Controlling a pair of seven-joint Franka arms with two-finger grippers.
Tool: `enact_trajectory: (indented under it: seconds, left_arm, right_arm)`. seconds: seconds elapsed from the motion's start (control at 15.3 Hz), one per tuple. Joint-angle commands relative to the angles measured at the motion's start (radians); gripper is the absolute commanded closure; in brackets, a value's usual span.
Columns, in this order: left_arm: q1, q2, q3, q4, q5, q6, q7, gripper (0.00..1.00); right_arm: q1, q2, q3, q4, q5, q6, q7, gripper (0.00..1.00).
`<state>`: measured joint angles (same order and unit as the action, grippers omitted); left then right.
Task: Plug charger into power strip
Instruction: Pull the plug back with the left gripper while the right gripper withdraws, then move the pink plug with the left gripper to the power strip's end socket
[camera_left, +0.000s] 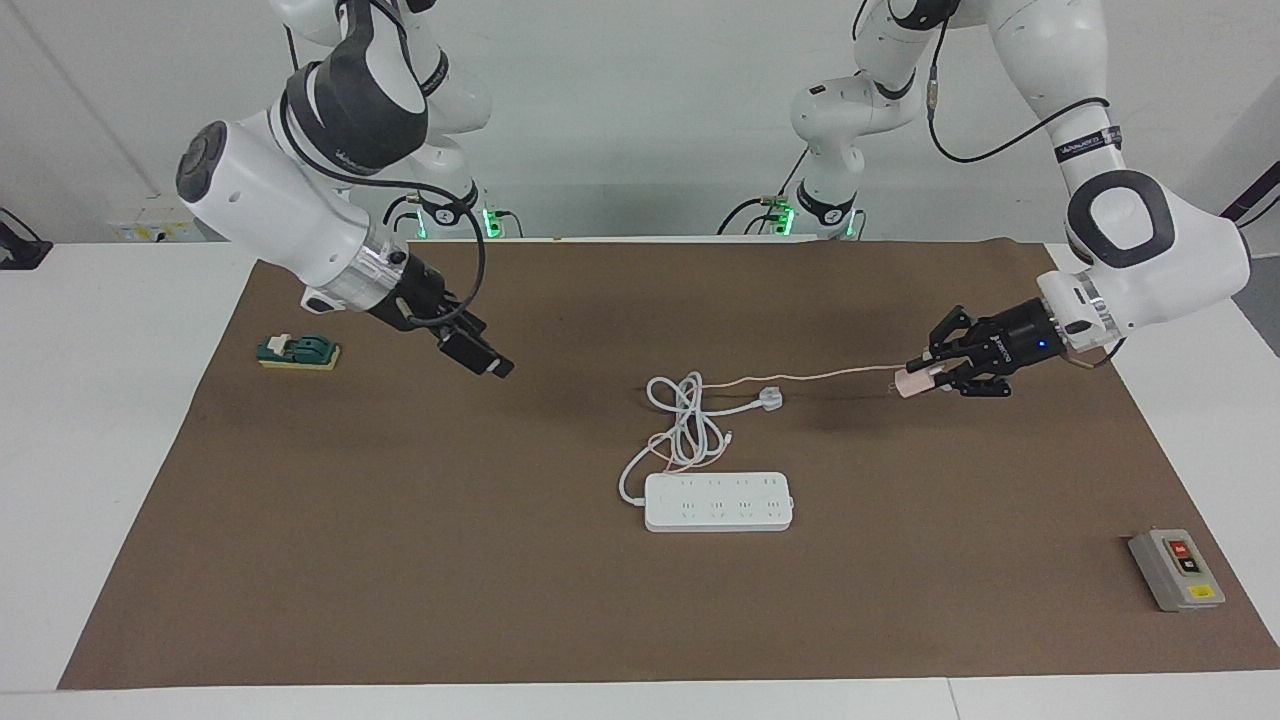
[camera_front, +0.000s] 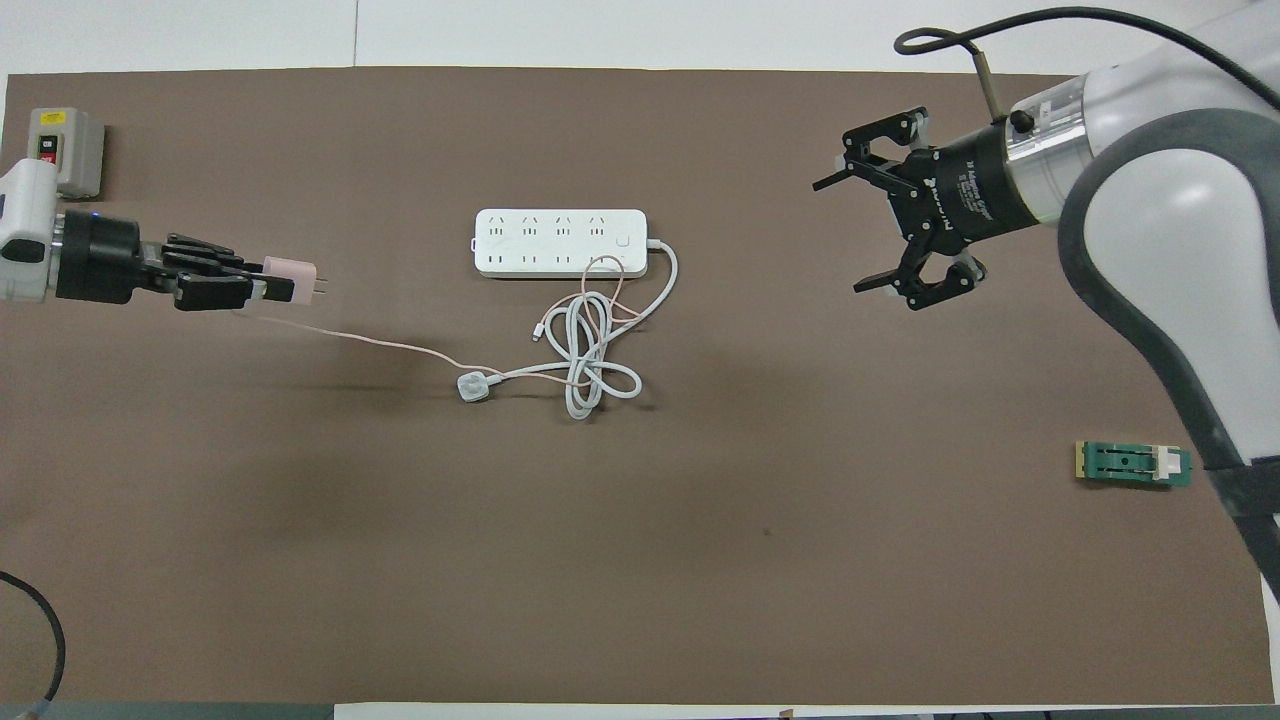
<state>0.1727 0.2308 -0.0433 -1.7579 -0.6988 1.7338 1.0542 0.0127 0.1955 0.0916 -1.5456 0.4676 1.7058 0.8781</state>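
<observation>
Brown matting (camera_left: 400, 560) covers the white table (camera_left: 110, 420) before a pale wall. Facing, the left gripper (camera_left: 925, 378) clamps the charger (camera_left: 912, 385) over the mat's left-arm end, its pink cable (camera_left: 830, 375) trailing off; the power strip (camera_left: 718, 502) lies mid-mat. From overhead, the right gripper (camera_front: 868, 235) hangs with fingers spread, empty, over bare mat.

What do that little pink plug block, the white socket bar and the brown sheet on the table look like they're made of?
The charger, held by the left gripper: probably smooth moulded plastic, with two thin prongs that look metal. The power strip: seemingly hard white plastic, even and slightly glossy, with rounded corners. The brown mat: matte, no shine, lying flat; paper, felt or rubber cannot be told apart.
</observation>
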Motion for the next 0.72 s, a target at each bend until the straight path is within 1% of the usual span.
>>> enact_trajectory:
  seconds: [0.0,0.07,0.13,0.2,0.33,0.46,0.59,0.65]
  left_arm:
    - [-0.085,0.002,-0.009,0.021,0.11,0.131,0.015,0.94]
    - [-0.119,0.004,-0.007,0.02,0.114,0.18,0.018,0.95]
    - [-0.149,0.005,-0.007,0.023,0.145,0.213,0.032,0.98]
    - [-0.191,0.021,-0.007,0.034,0.209,0.257,0.052,1.0]
    - [-0.261,0.047,-0.009,0.07,0.303,0.332,0.081,1.0]
    - [-0.315,0.053,-0.007,0.064,0.402,0.418,0.128,1.0]
    - [-0.358,0.055,-0.007,0.061,0.49,0.438,0.128,1.0]
    - [-0.375,0.055,-0.007,0.061,0.504,0.438,0.128,1.0]
  right_arm:
    - [-0.017,-0.082,0.008,-0.03,-0.153,-0.076,-0.27,0.0]
    - [-0.033,-0.102,0.008,-0.034,-0.184,-0.103,-0.348,0.0]
    - [-0.045,-0.117,0.008,-0.037,-0.207,-0.124,-0.404,0.0]
    - [-0.046,-0.134,0.008,-0.037,-0.245,-0.141,-0.474,0.0]
    - [-0.046,-0.171,0.008,-0.042,-0.358,-0.172,-0.641,0.0]
    - [-0.045,-0.209,0.01,-0.063,-0.432,-0.187,-0.75,0.0]
    - [-0.046,-0.241,0.01,-0.097,-0.475,-0.187,-0.824,0.0]
    - [-0.046,-0.248,0.008,-0.103,-0.494,-0.187,-0.846,0.0]
